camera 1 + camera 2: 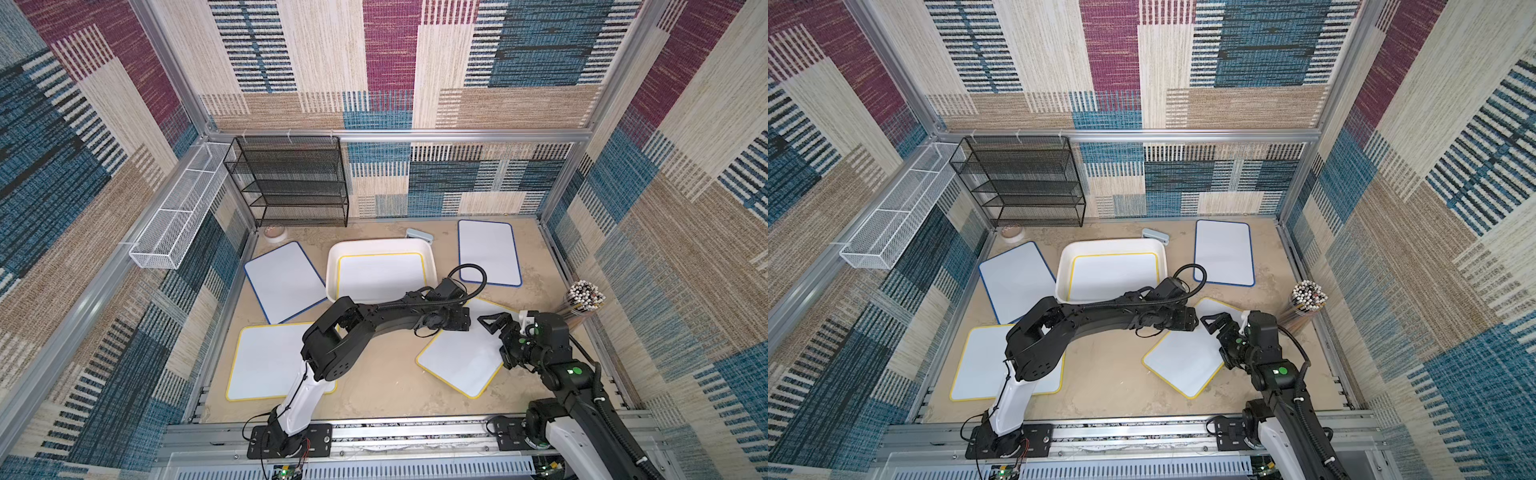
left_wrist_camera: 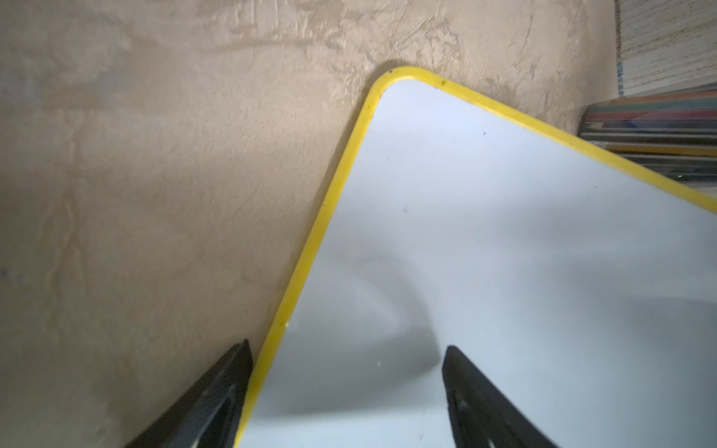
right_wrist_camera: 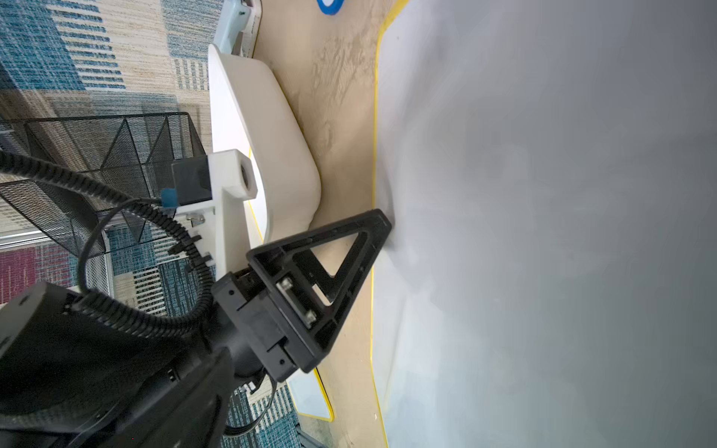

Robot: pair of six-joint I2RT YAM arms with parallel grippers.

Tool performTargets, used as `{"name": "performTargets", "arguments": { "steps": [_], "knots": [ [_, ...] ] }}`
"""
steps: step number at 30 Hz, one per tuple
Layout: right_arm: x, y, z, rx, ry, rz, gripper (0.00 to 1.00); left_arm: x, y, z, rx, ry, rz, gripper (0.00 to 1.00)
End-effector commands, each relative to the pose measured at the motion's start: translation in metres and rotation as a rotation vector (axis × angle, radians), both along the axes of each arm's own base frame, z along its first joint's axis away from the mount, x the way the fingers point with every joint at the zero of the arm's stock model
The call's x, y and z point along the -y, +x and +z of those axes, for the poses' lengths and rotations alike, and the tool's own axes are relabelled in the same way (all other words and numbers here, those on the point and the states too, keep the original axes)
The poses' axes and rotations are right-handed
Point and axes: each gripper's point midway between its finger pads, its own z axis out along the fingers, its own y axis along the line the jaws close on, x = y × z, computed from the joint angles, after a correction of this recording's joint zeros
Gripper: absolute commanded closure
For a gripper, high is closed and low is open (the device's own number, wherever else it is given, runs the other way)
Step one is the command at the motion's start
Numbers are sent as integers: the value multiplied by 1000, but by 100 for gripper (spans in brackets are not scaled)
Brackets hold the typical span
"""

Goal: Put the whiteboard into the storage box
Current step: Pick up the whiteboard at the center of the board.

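Lying flat on the tan surface (image 1: 374, 395) near the white plastic storage box (image 1: 374, 245), the yellow-rimmed whiteboard (image 1: 461, 365) has open left fingers (image 2: 232, 372) straddling its rim, seemingly to pinch it; right fingers (image 1: 484, 320) hover open.

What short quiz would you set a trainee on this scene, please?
1. True or false: the box is empty.
2. How many boards lie on the table, outside the box?
3. The left gripper is: A) shut on a pencil; B) open, astride the yellow edge of a board; C) inside the box.

Key
1. False: a yellow-edged board lies in it.
2. Four: two blue-edged boards and two yellow-edged boards.
3. B.
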Motion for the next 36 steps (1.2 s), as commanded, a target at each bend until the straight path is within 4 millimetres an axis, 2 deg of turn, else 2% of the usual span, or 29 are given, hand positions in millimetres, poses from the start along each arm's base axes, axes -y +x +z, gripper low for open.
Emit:
{"name": "performTargets", "arguments": {
  "steps": [1, 9, 14, 19, 24, 33, 36],
  "knots": [
    [1, 1, 7, 12, -3, -8, 6, -30, -33, -35, -171, 139, 5, 19],
    [1, -6, 8, -32, -14, 7, 6, -33, -33, -34, -165, 138, 12, 19],
    [1, -8, 15, -9, -4, 2, 13, -33, -34, -34, -167, 133, 14, 19],
    [3, -9, 16, -16, -20, -4, 24, -35, -35, -31, -162, 132, 15, 19],
    [5, -9, 20, -9, -34, -7, 39, -33, -33, -25, -152, 121, 16, 19],
    [8, -11, 19, -17, -66, -3, 64, -23, -24, 1, -115, 99, -2, 19],
    [10, -10, 21, -13, -82, -9, 67, -20, -21, 11, -99, 88, -6, 19]
  ]
}}
